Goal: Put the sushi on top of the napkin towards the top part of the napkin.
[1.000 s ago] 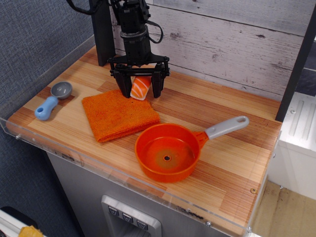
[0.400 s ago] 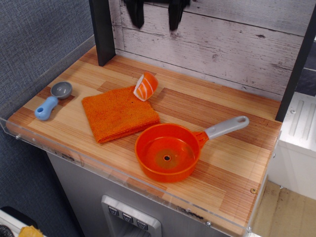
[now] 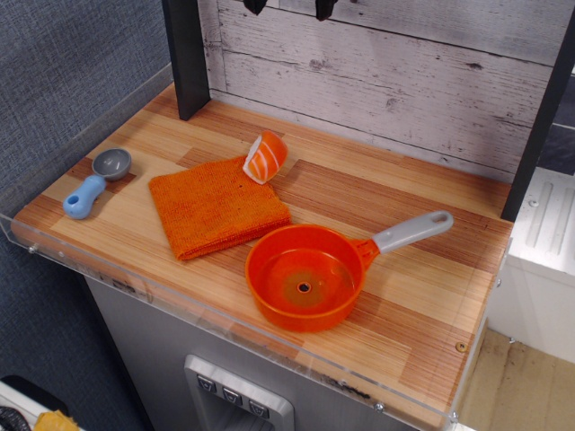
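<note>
The sushi (image 3: pixel 266 157), orange with white stripes, lies tilted on its side at the far right corner of the orange napkin (image 3: pixel 216 206), partly on the cloth and partly over its edge. The napkin lies flat on the wooden counter. My gripper (image 3: pixel 289 7) is high up at the top edge of the view; only its two black fingertips (image 3: pixel 256 6) show, spread apart and holding nothing.
An orange pan (image 3: pixel 305 275) with a grey handle (image 3: pixel 413 231) sits right of the napkin near the front. A blue and grey scoop (image 3: pixel 96 182) lies at the left. A black post (image 3: pixel 187 54) stands at the back left. A clear rim (image 3: pixel 225 314) edges the counter.
The gripper let go of the sushi and rose straight up until almost out of the view. The sushi stays tilted at the napkin's far corner.
</note>
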Controlling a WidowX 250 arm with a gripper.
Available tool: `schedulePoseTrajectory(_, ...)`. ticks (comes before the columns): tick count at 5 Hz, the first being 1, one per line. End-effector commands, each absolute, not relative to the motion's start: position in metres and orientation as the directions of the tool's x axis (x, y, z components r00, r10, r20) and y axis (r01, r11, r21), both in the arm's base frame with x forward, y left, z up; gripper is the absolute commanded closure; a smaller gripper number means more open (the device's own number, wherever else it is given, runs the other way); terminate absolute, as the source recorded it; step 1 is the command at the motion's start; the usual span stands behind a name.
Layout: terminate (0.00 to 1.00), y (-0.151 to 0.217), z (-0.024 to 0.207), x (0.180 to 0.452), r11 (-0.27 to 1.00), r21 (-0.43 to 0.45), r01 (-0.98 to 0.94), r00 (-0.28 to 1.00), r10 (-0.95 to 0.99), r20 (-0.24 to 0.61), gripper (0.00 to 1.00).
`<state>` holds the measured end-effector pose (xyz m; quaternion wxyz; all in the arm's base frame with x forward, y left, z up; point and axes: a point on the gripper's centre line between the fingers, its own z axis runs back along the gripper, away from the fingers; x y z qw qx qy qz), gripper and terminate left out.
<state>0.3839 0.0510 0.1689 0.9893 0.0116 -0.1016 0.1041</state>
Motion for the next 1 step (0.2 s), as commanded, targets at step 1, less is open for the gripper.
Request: schedulePoseTrajectory(1, 1.00, 0.0427, 0.1964, 0.3708, 0.978, -0.001, -0.207, 0.939, 0.199, 0.281, 0.00)
